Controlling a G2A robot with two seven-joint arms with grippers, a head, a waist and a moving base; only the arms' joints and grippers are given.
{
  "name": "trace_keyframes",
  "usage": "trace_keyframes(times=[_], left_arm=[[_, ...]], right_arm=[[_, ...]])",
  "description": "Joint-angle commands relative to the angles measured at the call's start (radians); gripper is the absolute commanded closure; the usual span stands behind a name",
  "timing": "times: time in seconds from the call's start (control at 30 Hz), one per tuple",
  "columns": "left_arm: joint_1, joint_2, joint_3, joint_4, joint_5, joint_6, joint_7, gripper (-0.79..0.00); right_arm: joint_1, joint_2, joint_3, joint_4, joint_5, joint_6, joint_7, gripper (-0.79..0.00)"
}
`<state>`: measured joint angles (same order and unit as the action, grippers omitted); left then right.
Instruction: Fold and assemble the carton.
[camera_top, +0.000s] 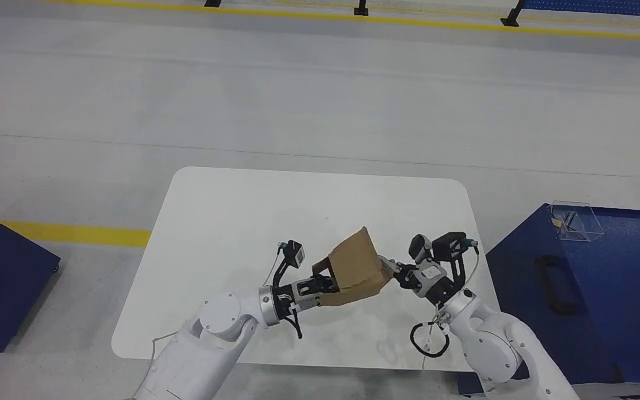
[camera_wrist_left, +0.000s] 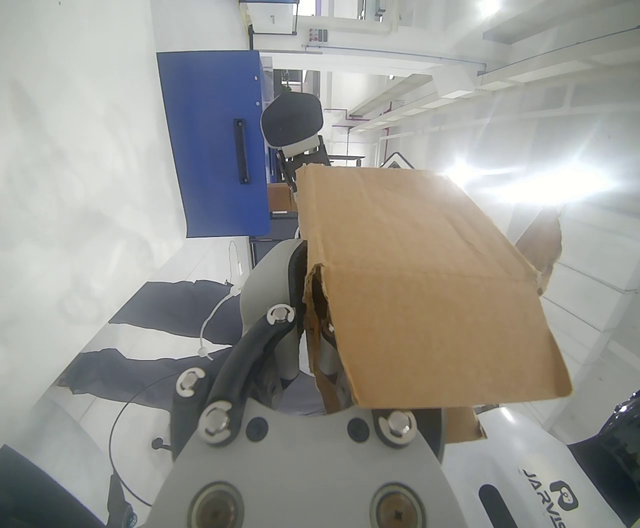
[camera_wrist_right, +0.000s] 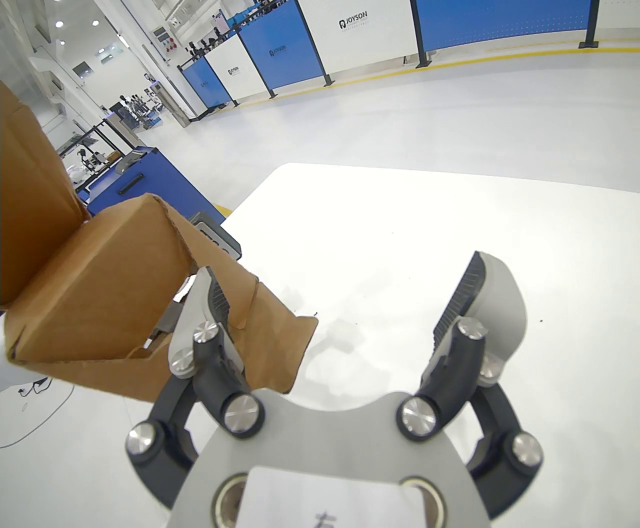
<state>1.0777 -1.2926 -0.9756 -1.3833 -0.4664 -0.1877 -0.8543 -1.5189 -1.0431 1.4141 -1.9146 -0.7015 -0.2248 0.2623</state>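
Observation:
A brown cardboard carton (camera_top: 352, 268) is held tilted above the near part of the white table (camera_top: 250, 220), partly folded, with loose flaps. My left gripper (camera_top: 313, 288) is shut on the carton's near-left wall; in the left wrist view the carton (camera_wrist_left: 425, 280) covers most of its fingers (camera_wrist_left: 327, 357). My right gripper (camera_wrist_right: 342, 280) is open and wide, just right of the carton (camera_wrist_right: 100, 280). One of its fingers (camera_wrist_right: 212, 300) rests against a hanging flap (camera_wrist_right: 272, 345), and a flap reaches into the gap between the two fingers. In the top view the right gripper (camera_top: 396, 272) sits at the carton's right edge.
A blue cabinet (camera_top: 570, 290) stands close to the table's right side, with a clear holder (camera_top: 575, 220) on top. Another blue unit (camera_top: 20, 280) stands to the left. The table's far half is bare white surface.

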Motion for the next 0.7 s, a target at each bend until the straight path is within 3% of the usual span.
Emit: trace_keyframes(times=[0.0,0.67], left_arm=[[0.0,0.0,-0.001,0.0,0.0,-0.001,0.004,0.0],[0.015,0.0,-0.019,-0.009,-0.015,0.001,0.005,0.0]], right_arm=[[-0.001,-0.001,0.0,0.001,0.0,-0.001,0.001,-0.785],[0.013,-0.018,-0.057,0.012,-0.056,0.015,-0.034,-0.785]])
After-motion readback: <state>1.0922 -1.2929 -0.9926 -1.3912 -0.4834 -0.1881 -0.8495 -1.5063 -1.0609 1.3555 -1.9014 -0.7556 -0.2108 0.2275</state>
